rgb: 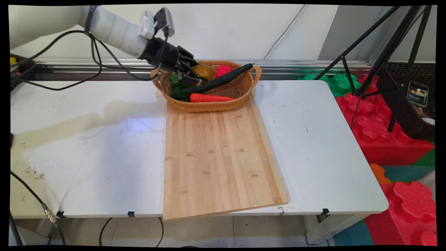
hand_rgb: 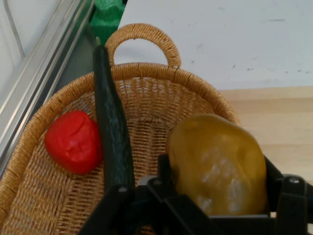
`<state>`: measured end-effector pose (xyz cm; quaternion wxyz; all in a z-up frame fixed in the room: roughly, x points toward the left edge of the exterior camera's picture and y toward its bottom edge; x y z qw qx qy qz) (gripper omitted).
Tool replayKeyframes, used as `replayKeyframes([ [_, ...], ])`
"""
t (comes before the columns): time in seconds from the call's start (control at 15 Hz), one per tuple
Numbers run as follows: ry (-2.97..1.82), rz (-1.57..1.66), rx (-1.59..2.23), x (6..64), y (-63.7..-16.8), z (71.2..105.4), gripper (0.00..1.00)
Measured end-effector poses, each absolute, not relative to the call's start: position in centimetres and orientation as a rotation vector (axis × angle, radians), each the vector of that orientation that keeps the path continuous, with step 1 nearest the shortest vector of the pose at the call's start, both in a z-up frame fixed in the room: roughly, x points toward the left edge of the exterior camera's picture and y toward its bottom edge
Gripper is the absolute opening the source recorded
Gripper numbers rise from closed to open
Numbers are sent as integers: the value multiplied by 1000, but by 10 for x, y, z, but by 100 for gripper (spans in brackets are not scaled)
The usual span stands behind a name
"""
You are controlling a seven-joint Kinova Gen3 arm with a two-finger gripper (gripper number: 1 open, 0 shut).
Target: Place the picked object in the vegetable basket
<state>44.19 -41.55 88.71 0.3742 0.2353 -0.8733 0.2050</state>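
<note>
While the gripper (hand_rgb: 217, 205) clamps a yellow potato (hand_rgb: 217, 164) between its fingers over the basket (hand_rgb: 146, 73), a dark cucumber (hand_rgb: 111, 132) and red tomato (hand_rgb: 73, 141) lie just beside it.

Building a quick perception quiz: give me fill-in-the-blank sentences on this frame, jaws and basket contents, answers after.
1. The black two-finger gripper has its jaws shut on a lumpy ____ vegetable.
2. The oval woven wicker basket stands at the far end of the long ____ cutting board.
3. The long dark green cucumber lies beside a round ____ vegetable in the basket.

Missing words: yellow; wooden; red
</note>
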Motion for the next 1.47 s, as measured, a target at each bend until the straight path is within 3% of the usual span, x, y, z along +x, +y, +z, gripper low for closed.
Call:
replayKeyframes([
  [0.73,-2278,517,662,401,-477,830,0],
  [1.33,-2278,516,690,381,-503,805,0],
  [1.4,-2275,517,691,380,-504,804,100],
  [1.47,-2270,519,692,379,-506,804,100],
])
